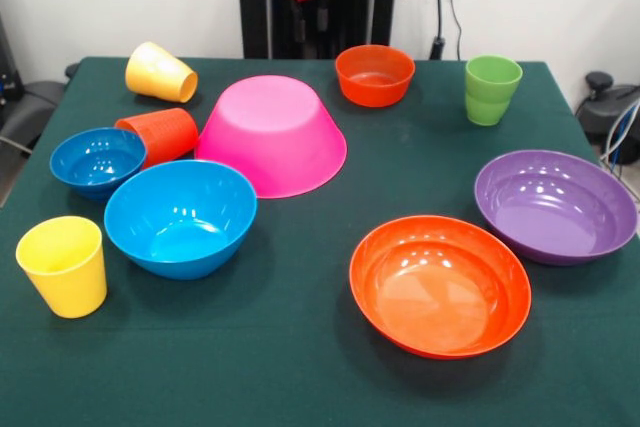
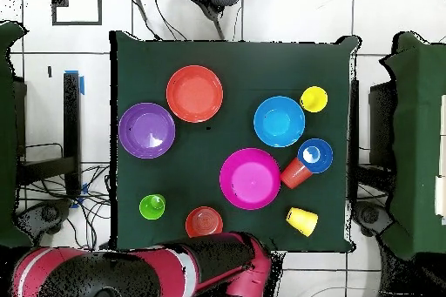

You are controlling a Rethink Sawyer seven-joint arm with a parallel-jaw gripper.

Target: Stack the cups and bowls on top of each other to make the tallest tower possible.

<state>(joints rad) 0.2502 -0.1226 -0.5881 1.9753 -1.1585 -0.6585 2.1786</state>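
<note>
Nothing is stacked. The large pink bowl [image 1: 272,132] [image 2: 250,178] lies upside down at the table's middle. Beside it are the medium blue bowl [image 1: 180,217], the small blue bowl [image 1: 97,159] and the orange-red cup [image 1: 160,134], which lies on its side. One yellow cup [image 1: 160,72] lies on its side, the other [image 1: 62,265] stands upright. The small orange bowl [image 1: 375,74], green cup [image 1: 491,89], purple bowl [image 1: 555,205] and wide orange bowl [image 1: 440,284] stand apart. My gripper [image 1: 312,25] hangs empty at the table's far edge, behind the small orange bowl.
The table is covered with a dark green cloth [image 1: 300,367]. My red and black arm [image 2: 200,267] lies folded along the table's edge on the robot's side. Chairs and cables stand around the table.
</note>
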